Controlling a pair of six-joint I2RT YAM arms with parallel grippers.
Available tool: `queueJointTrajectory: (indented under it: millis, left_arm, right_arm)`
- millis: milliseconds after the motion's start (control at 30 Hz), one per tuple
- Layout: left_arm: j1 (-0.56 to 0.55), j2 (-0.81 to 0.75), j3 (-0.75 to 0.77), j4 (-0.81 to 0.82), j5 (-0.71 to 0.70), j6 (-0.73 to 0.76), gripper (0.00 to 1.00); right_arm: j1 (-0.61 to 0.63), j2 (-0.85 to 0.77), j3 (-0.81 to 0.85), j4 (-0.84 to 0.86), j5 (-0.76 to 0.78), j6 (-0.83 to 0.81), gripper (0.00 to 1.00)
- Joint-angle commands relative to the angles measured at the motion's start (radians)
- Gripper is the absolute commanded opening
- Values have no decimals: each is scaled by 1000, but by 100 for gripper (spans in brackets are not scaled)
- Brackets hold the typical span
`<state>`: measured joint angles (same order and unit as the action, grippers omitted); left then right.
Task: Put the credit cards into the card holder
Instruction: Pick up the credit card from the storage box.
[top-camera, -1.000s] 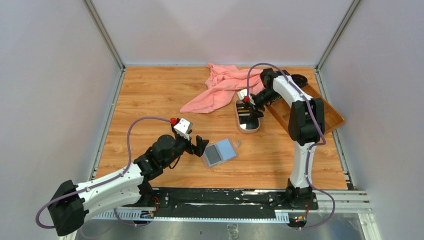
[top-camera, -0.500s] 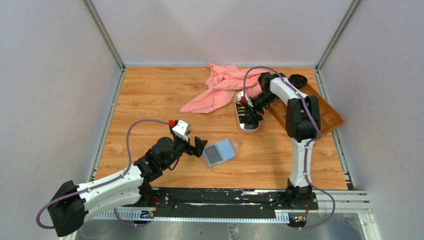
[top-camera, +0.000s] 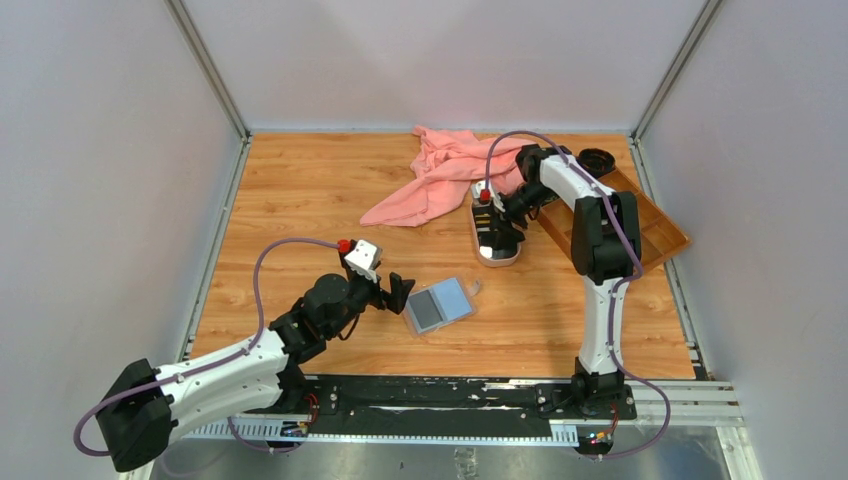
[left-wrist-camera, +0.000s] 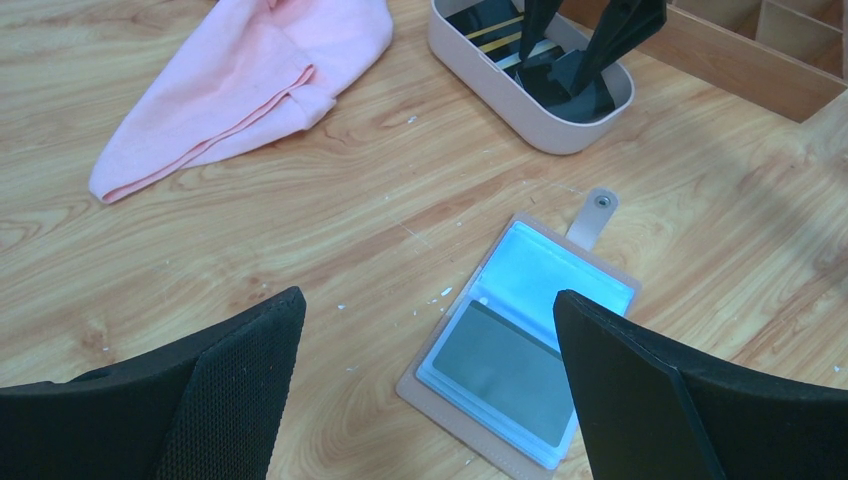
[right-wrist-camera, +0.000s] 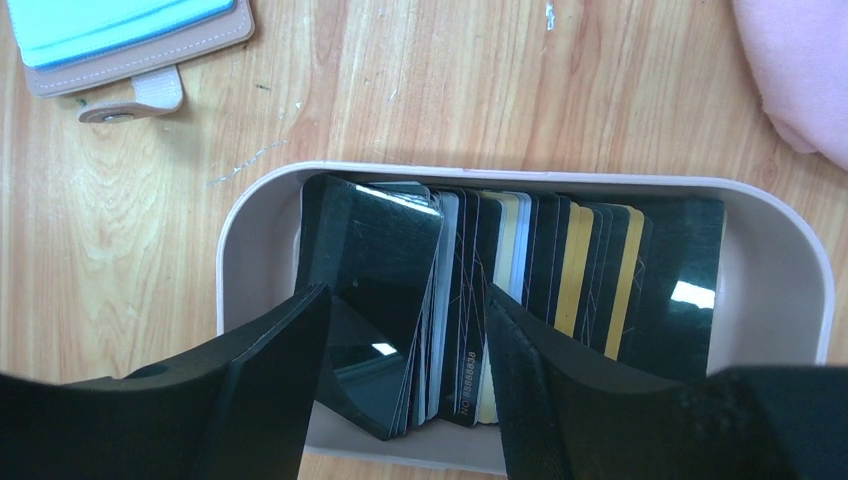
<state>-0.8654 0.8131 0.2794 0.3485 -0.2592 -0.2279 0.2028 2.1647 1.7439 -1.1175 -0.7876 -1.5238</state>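
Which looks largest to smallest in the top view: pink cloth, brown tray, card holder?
Largest: pink cloth and brown tray, about alike; the right arm hides part of the tray, so I won't rank them.
Smallest: card holder, clearly.

Table (left-wrist-camera: 300, 230): wood-grain, smooth, scuffed with pale flecks. Credit cards (right-wrist-camera: 385, 260): glossy black plastic that catches the light. Oval tray (right-wrist-camera: 775, 290): matt, smooth plastic. Card holder (left-wrist-camera: 520, 350): matt leather-look cover, shiny clear sleeves (left-wrist-camera: 560, 285), metal snap (left-wrist-camera: 602, 201). Cloth (left-wrist-camera: 250, 70): soft pink fabric, hemmed. Left fingers (left-wrist-camera: 240, 390): black, rough mesh-textured faces.
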Motion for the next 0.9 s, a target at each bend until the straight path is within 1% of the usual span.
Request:
queueJointTrajectory:
  millis: [0,67,167,467,567,700,800,867]
  left_arm:
    - [6,10,-3,33,-28,-1,100]
    - [6,13,-2,33,-29,-1,100]
    - [6,16,-2,33,-29,-1,100]
    - [6,26,4,33,-32,-2,100]
    - [6,32,7,33,-32,-2,100]
    - [6,36,9,33,-32,-2,100]
    - [6,37,9,33,-32,-2,100]
    - [7,37,9,33,-32,-2,100]
  right_arm:
    - [16,-11,-2,-1,-25,46,63]
    - [21,-13,-4,-1,-31,49,65]
    - [27,0,8,0,-13,74,64]
    - [33,27,28,0,11,104,52]
    - [32,29,40,1,13,116,45]
    - [32,29,54,-1,16,128,31]
    - [31,26,64,-1,16,138,26]
    - [30,26,70,-1,16,143,24]
